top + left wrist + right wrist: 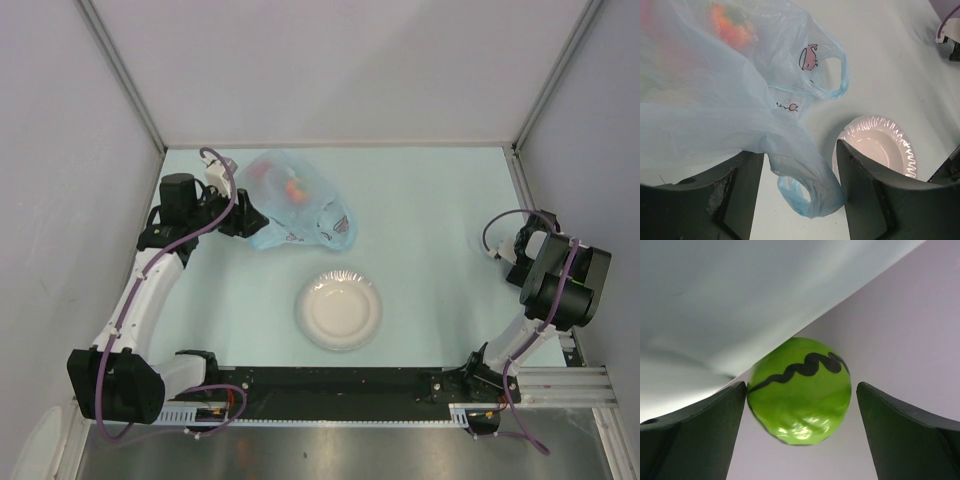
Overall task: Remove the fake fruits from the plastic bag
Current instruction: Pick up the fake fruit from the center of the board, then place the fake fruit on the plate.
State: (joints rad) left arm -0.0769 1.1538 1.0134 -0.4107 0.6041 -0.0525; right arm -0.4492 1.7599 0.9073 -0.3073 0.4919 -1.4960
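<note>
Mid-emptying: your left end effector (797, 150), jaws parted, is straddling the crinkly translucent light-blue plastic bag (290, 200) at far left. Your right end effector (801, 387) is gaping around a glossy green ball (799, 400). Next, probably: pinching the film firmly.

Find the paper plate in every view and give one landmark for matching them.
Top external: the paper plate lies mid-table, nearer the arm bases than the plastic bag.
Left wrist: lower right, its near edge hidden by a jaw.
Right wrist: not in it.
Landmark: the plastic bag, seen in the top and left wrist views only.
</note>
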